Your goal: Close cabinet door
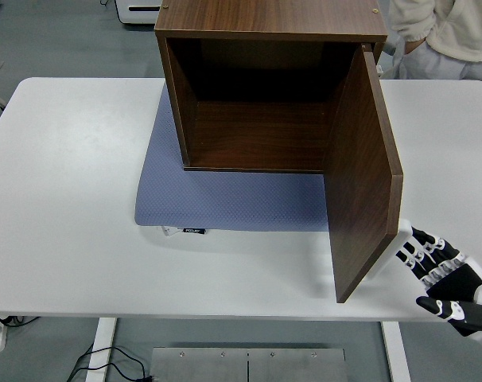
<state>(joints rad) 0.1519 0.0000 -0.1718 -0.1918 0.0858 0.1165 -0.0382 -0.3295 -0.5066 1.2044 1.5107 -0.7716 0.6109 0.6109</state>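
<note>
A dark brown wooden cabinet (265, 87) stands on a blue mat at the back middle of the white table. Its inside is empty. Its door (360, 171) is hinged on the right side and swung wide open, sticking out toward the table's near edge. My right hand (436, 267) comes in from the lower right with its fingers spread and holding nothing. Its fingertips (406, 239) are right next to the door's outer face, near the door's free edge; I cannot tell whether they touch it. My left arm is out of view.
The blue mat (225, 199) lies under the cabinet and reaches toward me. The white table (74, 191) stretches out to the left. A person in light clothes (448, 36) stands behind the table's far right corner.
</note>
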